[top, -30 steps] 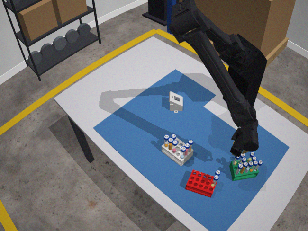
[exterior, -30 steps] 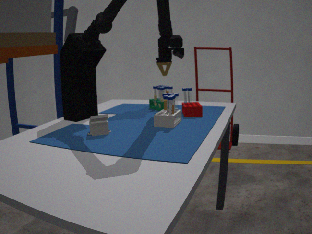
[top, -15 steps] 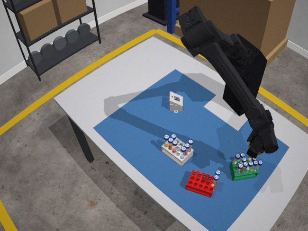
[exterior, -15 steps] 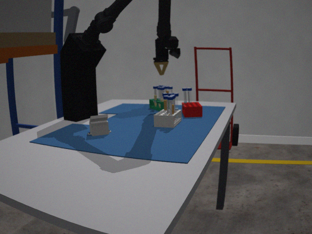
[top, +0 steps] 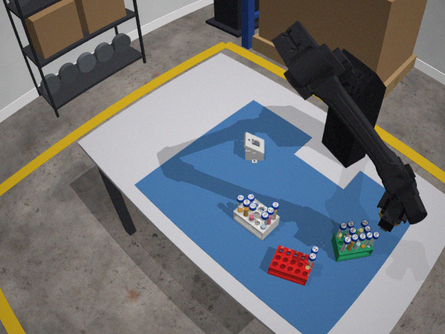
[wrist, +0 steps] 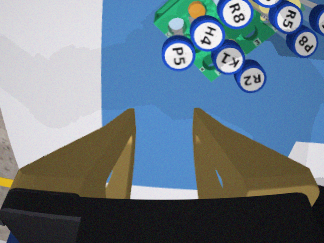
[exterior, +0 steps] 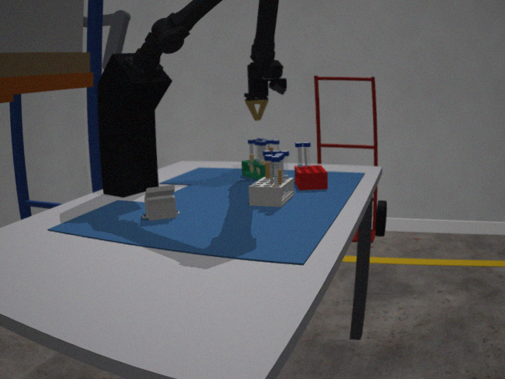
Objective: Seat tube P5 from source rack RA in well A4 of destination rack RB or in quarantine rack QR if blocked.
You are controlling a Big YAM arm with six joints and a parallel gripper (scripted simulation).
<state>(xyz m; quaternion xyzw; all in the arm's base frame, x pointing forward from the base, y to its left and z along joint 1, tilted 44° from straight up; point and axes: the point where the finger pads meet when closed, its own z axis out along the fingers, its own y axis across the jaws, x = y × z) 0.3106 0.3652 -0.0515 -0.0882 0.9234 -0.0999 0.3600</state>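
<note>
The green rack RA (top: 352, 248) holds several blue-capped tubes. In the wrist view the cap marked P5 (wrist: 178, 53) stands at the left corner of RA (wrist: 219, 19), beside H4 and K1. My gripper (wrist: 164, 118) is partly open and empty. It hangs well above the mat, just off the edge of RA on the arm-base side (top: 386, 225), and shows high over the racks in the exterior view (exterior: 256, 110). The white rack RB (top: 255, 217) holds several tubes. The red rack QR (top: 291, 265) holds two tubes at one end.
The grey DONE box (top: 254, 146) stands on the blue mat, far from the racks. RB (exterior: 271, 190) and QR (exterior: 311, 177) sit close to RA (exterior: 253, 165). The arm's black base stands at the mat's notch.
</note>
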